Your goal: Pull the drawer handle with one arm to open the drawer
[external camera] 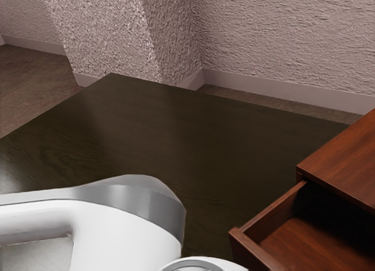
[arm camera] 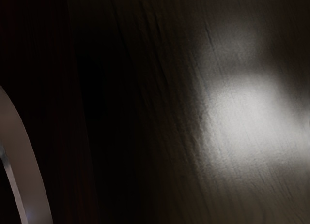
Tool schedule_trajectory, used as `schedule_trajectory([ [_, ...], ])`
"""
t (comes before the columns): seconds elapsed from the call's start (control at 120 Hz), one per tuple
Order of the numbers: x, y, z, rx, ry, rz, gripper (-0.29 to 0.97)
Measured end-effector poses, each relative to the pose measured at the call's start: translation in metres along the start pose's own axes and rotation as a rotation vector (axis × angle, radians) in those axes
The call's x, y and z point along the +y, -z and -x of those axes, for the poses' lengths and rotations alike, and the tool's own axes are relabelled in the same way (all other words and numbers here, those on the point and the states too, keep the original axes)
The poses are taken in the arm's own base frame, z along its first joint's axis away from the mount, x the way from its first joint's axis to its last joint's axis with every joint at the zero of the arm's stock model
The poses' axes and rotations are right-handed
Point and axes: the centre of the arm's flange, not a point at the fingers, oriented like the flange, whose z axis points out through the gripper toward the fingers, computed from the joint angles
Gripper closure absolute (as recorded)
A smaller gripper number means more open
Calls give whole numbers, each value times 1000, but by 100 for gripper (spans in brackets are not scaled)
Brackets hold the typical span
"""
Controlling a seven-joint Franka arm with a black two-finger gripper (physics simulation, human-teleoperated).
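A reddish-brown wooden cabinet (external camera: 345, 160) stands at the exterior view's right edge. Its top drawer (external camera: 275, 215) is pulled out toward the exterior view's lower left, and its bare inside (external camera: 316, 244) shows. My white and grey arm (external camera: 111, 218) fills the lower left corner, with a rounded white part (external camera: 196, 264) at the bottom edge just beside the drawer's front. In the wrist view a pale grey curved bar (arm camera: 22, 161), likely the drawer handle, runs close to my hand against a very dark surface.
The cabinet stands on a dark wooden table (external camera: 176, 130), and the same grain with a bright reflection (arm camera: 237, 127) shows in the wrist view. Rough plaster walls and a projecting pillar (external camera: 129, 37) rise behind the table's far edge.
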Motion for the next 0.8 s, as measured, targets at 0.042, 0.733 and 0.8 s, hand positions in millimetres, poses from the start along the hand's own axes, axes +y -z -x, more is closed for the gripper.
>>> schedule_trajectory([
  [0.042,1,2,-2,4,-3,-3,7],
  [0.733,-68,78,94,80,231,-3,1],
  [0.8,-85,91,142,101,331,27,1],
])
